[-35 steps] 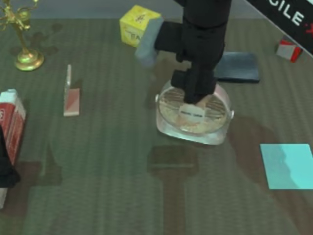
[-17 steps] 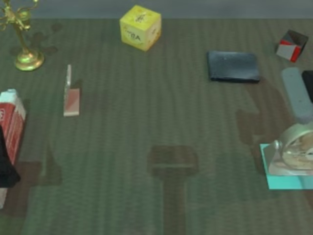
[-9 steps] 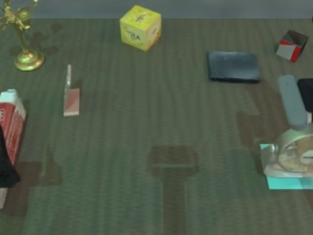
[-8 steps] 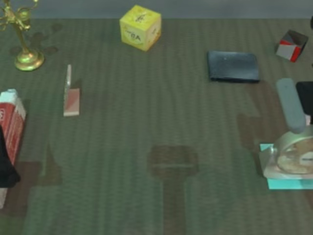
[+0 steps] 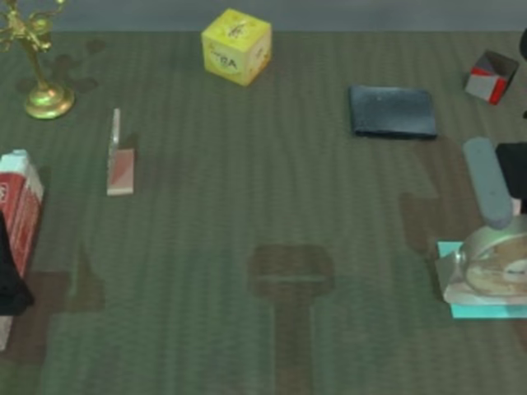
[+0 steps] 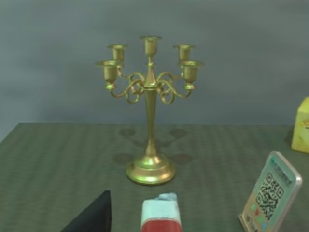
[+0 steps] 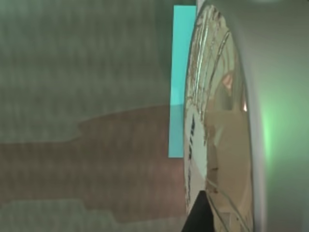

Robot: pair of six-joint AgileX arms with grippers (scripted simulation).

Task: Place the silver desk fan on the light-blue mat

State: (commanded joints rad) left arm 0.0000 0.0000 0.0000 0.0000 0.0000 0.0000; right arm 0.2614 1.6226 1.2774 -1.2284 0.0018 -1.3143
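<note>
Fingers [image 7: 200, 212] unclear; silver desk fan [image 5: 494, 267] now lower on light-blue mat [image 5: 486, 309].

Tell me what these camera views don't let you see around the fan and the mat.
- Silver desk fan: its right part is cut off by the top view's right edge.
- Light-blue mat: mostly hidden under the fan in the top view; only a strip shows in the right wrist view.
- Right end effector: only partly visible in both views.
</note>
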